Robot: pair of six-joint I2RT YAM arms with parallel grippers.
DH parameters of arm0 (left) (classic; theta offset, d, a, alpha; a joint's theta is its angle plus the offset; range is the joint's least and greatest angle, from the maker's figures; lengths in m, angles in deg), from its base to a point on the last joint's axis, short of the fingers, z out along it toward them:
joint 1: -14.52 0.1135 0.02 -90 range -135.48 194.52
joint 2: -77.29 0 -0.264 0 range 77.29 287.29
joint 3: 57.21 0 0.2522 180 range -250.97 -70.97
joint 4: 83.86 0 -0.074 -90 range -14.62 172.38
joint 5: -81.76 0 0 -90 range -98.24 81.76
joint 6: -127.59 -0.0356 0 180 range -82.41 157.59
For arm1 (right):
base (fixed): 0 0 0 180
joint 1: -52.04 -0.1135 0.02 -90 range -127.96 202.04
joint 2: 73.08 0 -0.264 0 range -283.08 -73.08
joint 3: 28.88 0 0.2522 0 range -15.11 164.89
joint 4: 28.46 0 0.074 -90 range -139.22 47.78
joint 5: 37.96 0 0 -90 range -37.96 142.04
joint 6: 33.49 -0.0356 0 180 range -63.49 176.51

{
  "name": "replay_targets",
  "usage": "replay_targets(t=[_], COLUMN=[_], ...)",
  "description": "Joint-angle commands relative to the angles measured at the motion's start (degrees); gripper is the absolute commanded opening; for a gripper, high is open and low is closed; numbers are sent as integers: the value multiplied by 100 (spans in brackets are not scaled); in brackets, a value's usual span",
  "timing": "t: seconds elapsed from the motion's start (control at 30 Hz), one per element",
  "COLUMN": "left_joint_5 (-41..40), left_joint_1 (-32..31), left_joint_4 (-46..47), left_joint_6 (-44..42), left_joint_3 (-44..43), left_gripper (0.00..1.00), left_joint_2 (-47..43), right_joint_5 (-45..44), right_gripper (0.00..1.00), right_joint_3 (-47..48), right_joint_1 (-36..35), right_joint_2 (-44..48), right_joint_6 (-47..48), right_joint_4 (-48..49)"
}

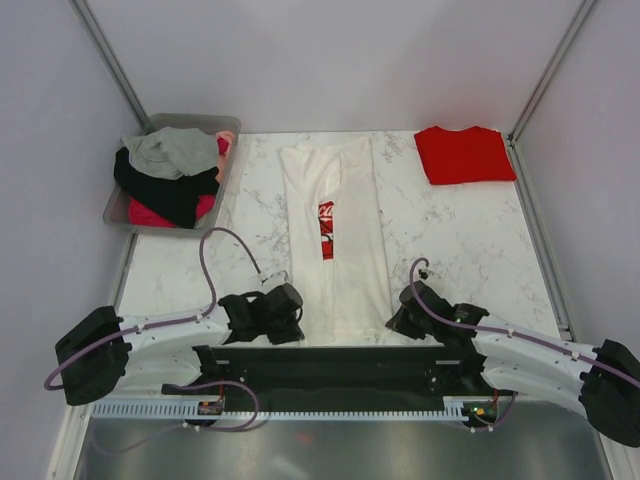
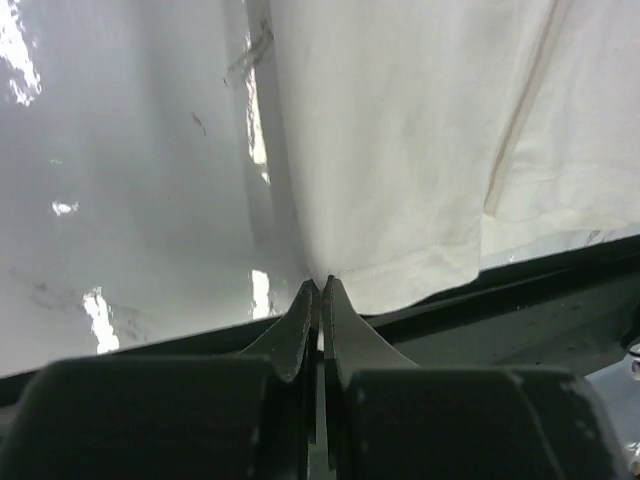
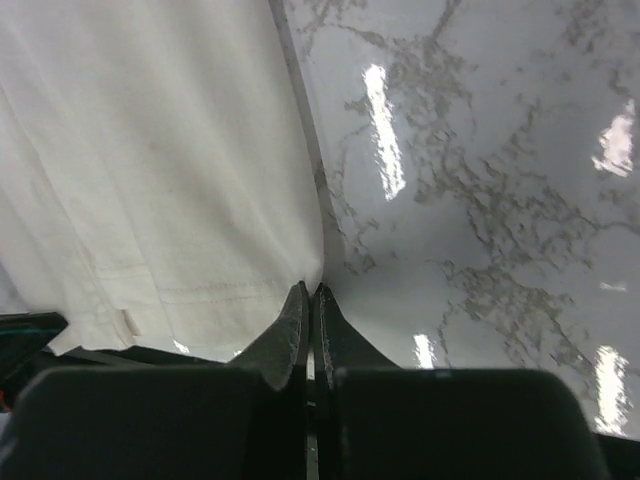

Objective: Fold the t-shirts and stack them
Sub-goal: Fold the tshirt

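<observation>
The cream-white t-shirt [image 1: 335, 250] lies in a long narrow strip down the middle of the marble table [image 1: 460, 240], its red chest print [image 1: 326, 229] partly showing at a fold. My left gripper [image 1: 293, 312] is shut on its near left hem corner; the left wrist view shows the shut tips [image 2: 322, 283] meeting the cloth [image 2: 400, 150]. My right gripper [image 1: 397, 318] is shut on the near right hem corner; the right wrist view shows the tips [image 3: 311, 288] at the cloth's [image 3: 150, 150] edge. The red t-shirt [image 1: 464, 154] lies folded at the far right.
A grey bin [image 1: 114, 206] at the far left holds a heap of grey, black and pink clothes [image 1: 172, 172]. A black bar [image 1: 330, 358] runs along the table's near edge between the arm bases. Walls close the back and both sides.
</observation>
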Motion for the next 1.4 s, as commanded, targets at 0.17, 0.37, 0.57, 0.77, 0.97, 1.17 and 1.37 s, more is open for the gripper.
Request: replay_targets(t=[0.17,0.37,0.57,0.77,0.97,1.17,1.37], left_joint_5=[-860,-1291,-951,-414,-53,299,457], left_joint_1=[-496,-207,1242,2350,3063,3590,3854], left_joint_4=[-2037,-2477,-2346,-1916,-1590,-1326,-1273], left_joint_6=[207,-538,-1856,-2693,-2905,-3098,-3309], left_joint_3=[-930,-1798,-2827,-3697,-4349,-4964,-5606], left_gripper=[2,2,2,2,2,2,2], left_joint_2=[-1370,-1047,-546,508,1879,2890,3524], right_joint_5=[-921,-1456,-1897,-1670,-1169,-940,-720], right_gripper=[0,0,0,0,0,0,0], right_joint_3=[916,2076,3456,4731,5680,6436,6867], right_joint_1=[-625,-616,138,1114,1897,2293,2512], right_joint_2=[818,-34,-1193,-2635,-3866,-4728,-5317], right_joint_6=[-534,-52,968,2225,2885,3236,3360], right_joint_4=[-2274,-2423,-2415,-1985,-1571,-1413,-1238])
